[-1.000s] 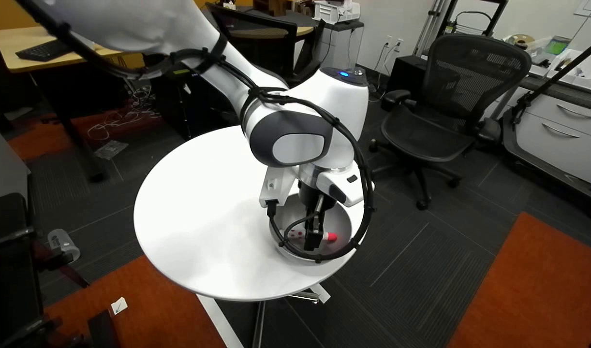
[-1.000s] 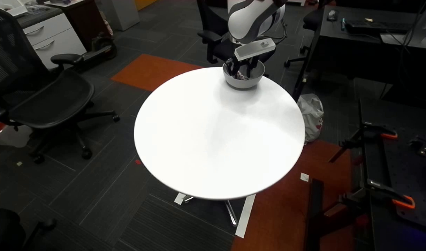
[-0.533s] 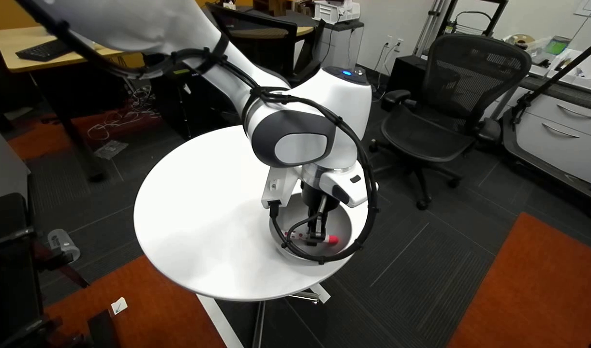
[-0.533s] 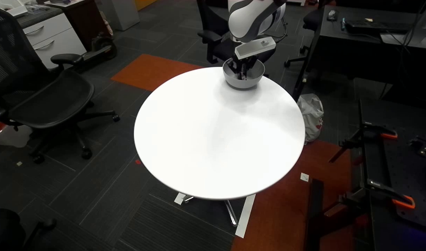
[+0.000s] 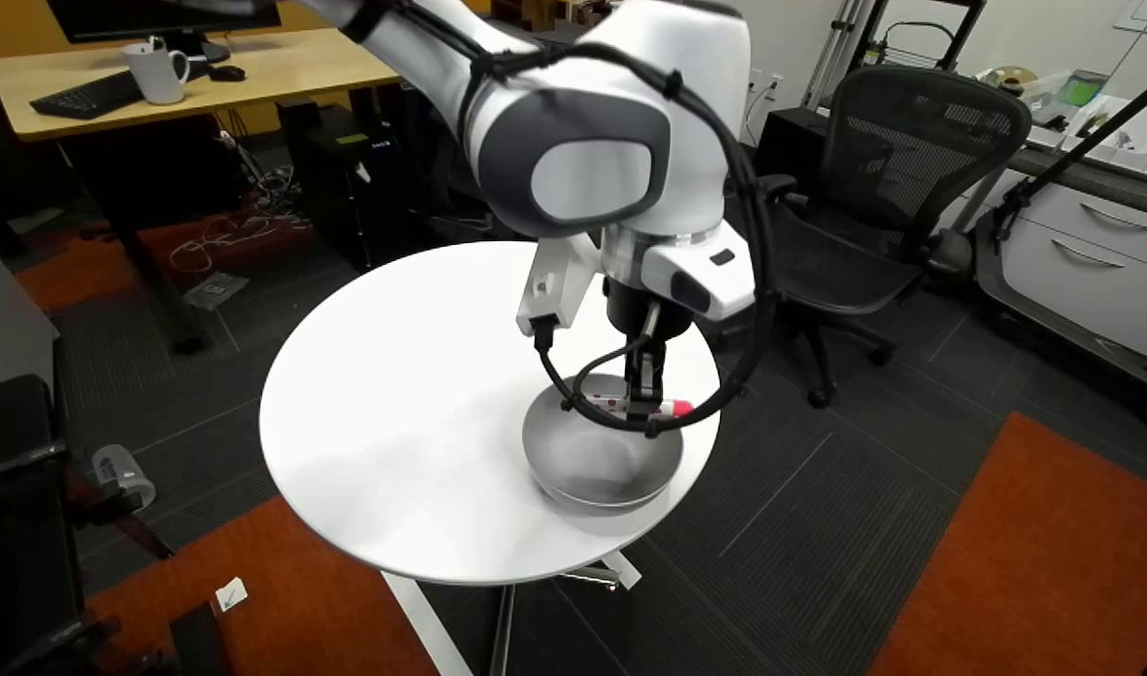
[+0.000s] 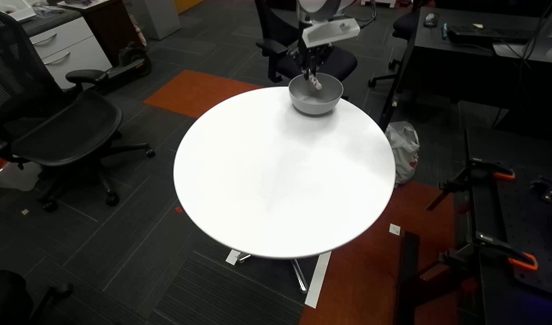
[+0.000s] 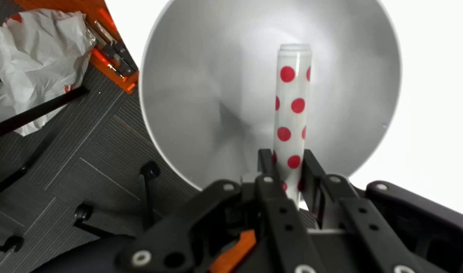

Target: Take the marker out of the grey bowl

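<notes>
My gripper is shut on the marker, with a finger pressed to each side of it. The marker has a white body with red dots. Its pink-red end pokes out past the fingers in an exterior view and overlaps the bowl's rim there. Raised off the bottom, the marker hangs over the grey bowl, whose inside shows beneath it. In both exterior views the grey bowl stands upright near the table's edge, and the marker's dotted end appears over its opening.
The round white table carries the bowl. A black cable loops from the arm down past the gripper. Office chairs stand around, a desk lies behind, and a white plastic bag is on the floor beside the table.
The jaws have closed from around the marker onto it. The arm has risen, lifting the marker off the bowl's bottom. The bowl has stayed in place.
</notes>
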Motion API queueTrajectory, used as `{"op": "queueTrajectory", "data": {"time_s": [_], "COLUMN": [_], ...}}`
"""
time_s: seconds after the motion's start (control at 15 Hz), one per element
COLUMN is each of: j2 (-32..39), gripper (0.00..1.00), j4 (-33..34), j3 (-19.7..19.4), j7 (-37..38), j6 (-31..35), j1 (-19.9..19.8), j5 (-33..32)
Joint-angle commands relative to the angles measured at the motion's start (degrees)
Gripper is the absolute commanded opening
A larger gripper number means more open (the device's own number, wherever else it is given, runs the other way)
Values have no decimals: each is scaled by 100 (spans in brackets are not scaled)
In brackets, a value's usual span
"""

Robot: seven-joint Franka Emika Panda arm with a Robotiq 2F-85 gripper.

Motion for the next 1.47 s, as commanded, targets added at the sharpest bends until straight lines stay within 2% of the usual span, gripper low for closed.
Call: {"op": "queueTrajectory", "data": {"time_s": [0.0,0.47,0.8,1.07,1.4], "j2": [-1132,-2739,-3600,-3882,-3485], "gripper": [5,5,5,5,5], "j4": [-928,-2437,-3454,-4040,-4497], "j3": [-76,56,505,945,1138], "j7": [123,483,873,816,959], "j6": [-103,-62,10,287,1047], "j1": [266,915,1229,1236,1197], "j5": [-238,-995,-1346,-1169,-1089]}}
